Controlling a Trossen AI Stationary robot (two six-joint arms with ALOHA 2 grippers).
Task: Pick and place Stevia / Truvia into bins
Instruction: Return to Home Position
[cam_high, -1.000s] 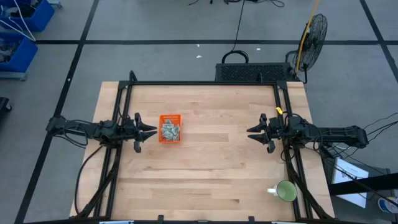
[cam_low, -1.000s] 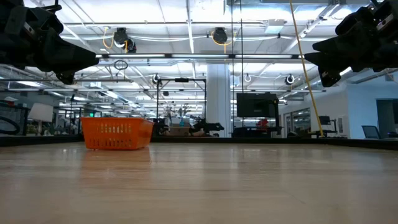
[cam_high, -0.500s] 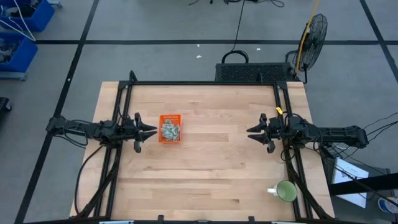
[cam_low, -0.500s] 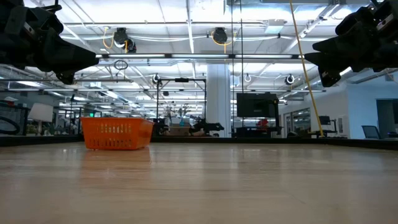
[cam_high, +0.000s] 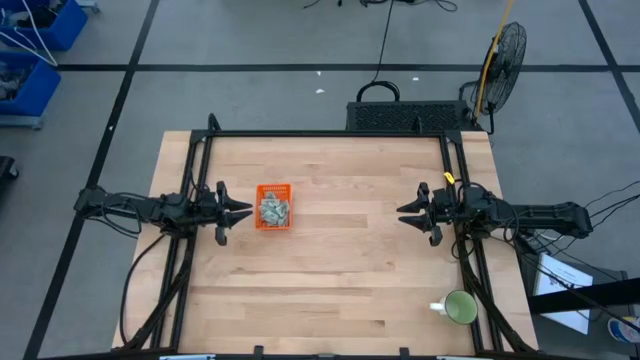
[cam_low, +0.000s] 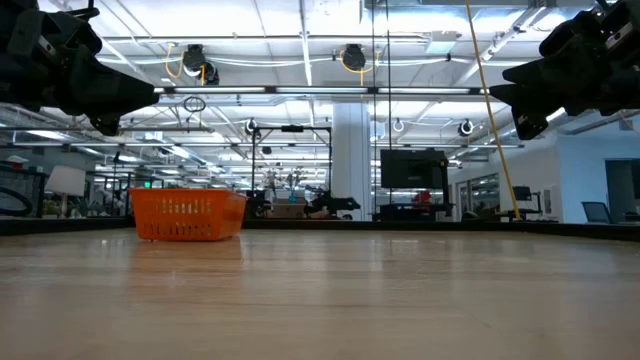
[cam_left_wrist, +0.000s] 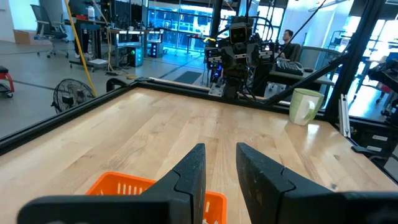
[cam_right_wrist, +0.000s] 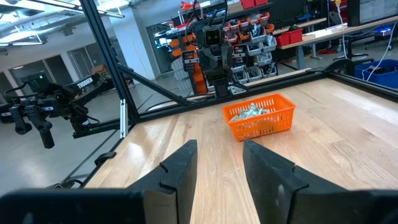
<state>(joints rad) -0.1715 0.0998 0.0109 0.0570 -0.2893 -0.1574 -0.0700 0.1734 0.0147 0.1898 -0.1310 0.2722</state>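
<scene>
The orange bin (cam_high: 273, 206) stands on the left half of the table, its base flat on the wood; it also shows in the low view (cam_low: 187, 215) and the right wrist view (cam_right_wrist: 259, 117). Pale green and white sachets (cam_high: 273, 208) lie piled inside it (cam_right_wrist: 250, 112). My left gripper (cam_high: 243, 211) hovers just left of the bin, raised off the table, fingers open a little (cam_left_wrist: 219, 169) and empty. My right gripper (cam_high: 404, 212) hangs over the table's right side, far from the bin, fingers open (cam_right_wrist: 219, 163) and empty.
A green mug (cam_high: 459, 308) stands near the table's near right corner, also seen in the left wrist view (cam_left_wrist: 304, 106). A black frame rail (cam_high: 330, 133) runs along the table's far edge. Bare wood lies between the bin and my right gripper.
</scene>
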